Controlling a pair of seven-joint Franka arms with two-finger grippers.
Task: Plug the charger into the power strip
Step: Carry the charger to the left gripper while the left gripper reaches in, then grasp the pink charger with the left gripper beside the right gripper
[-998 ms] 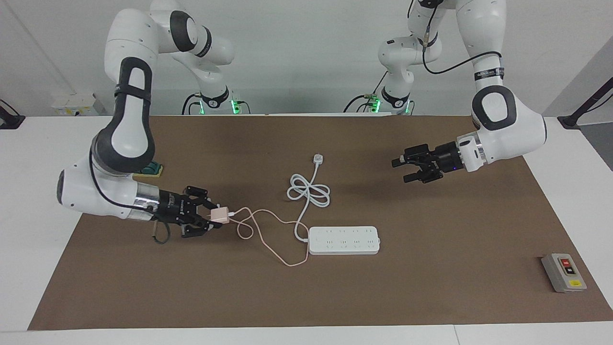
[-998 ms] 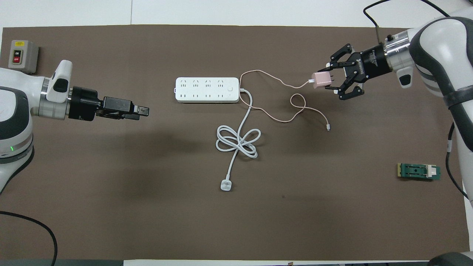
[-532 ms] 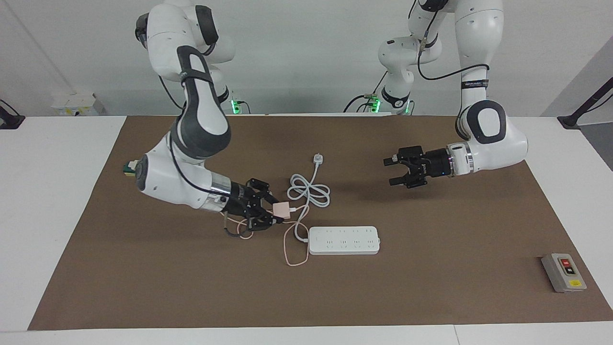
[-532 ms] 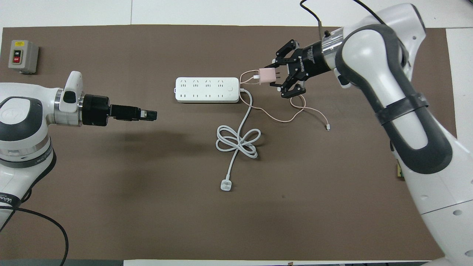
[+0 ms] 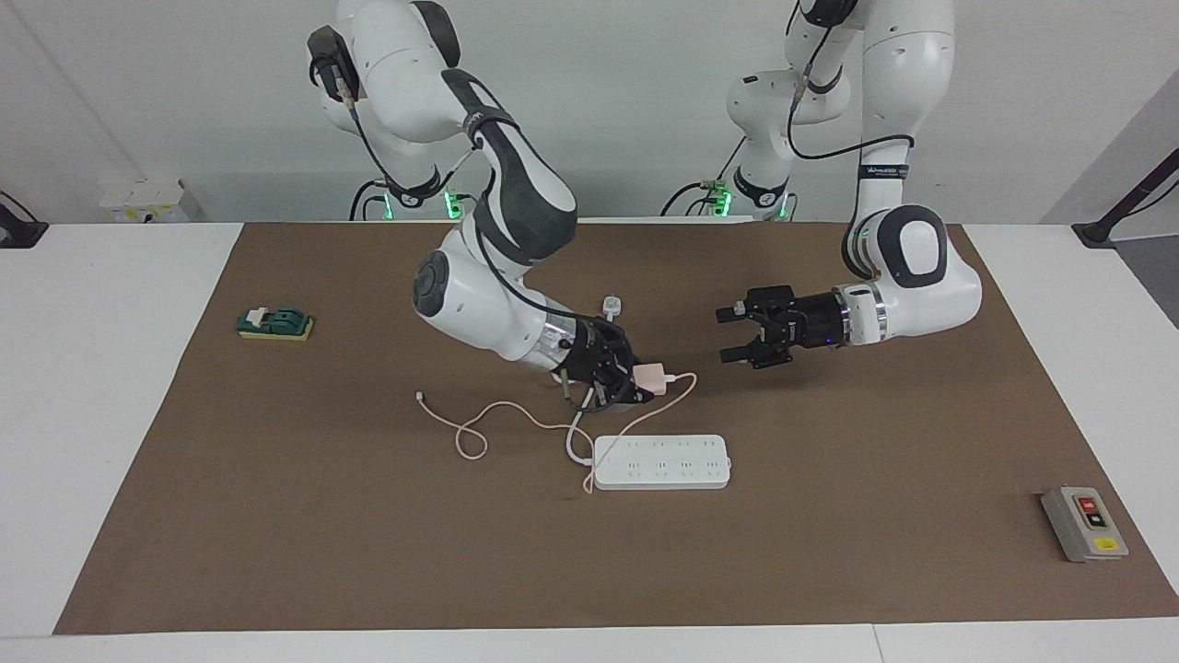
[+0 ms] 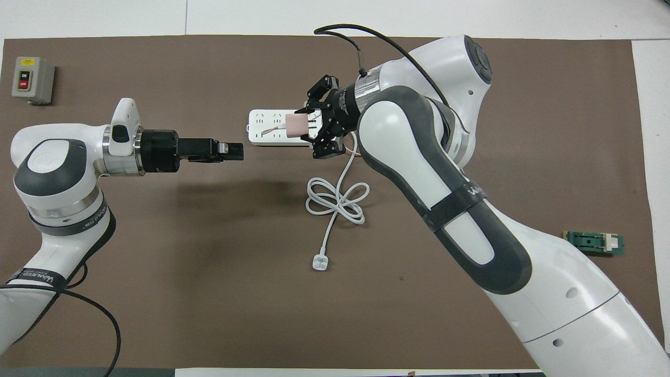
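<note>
My right gripper (image 5: 639, 381) is shut on the pale pink charger (image 5: 648, 374) and holds it in the air. In the overhead view the charger (image 6: 294, 125) and the right gripper (image 6: 310, 125) cover the cord end of the white power strip (image 6: 260, 137). In the facing view the charger hangs above the power strip (image 5: 661, 461), not touching it. Its thin pink cable (image 5: 420, 397) trails over the mat toward the right arm's end. My left gripper (image 5: 733, 335) is open and empty in the air, toward the left arm's end from the strip; it also shows in the overhead view (image 6: 235, 152).
The strip's thick white cord (image 6: 336, 201) lies coiled nearer the robots, ending in a white plug (image 6: 319, 263). A grey button box (image 5: 1084, 523) sits at the left arm's end, a green switch (image 5: 274, 322) at the right arm's end.
My right gripper has carried the charger from the right arm's end of the mat to over the power strip, dragging the pink cable along. My left gripper has edged toward the strip.
</note>
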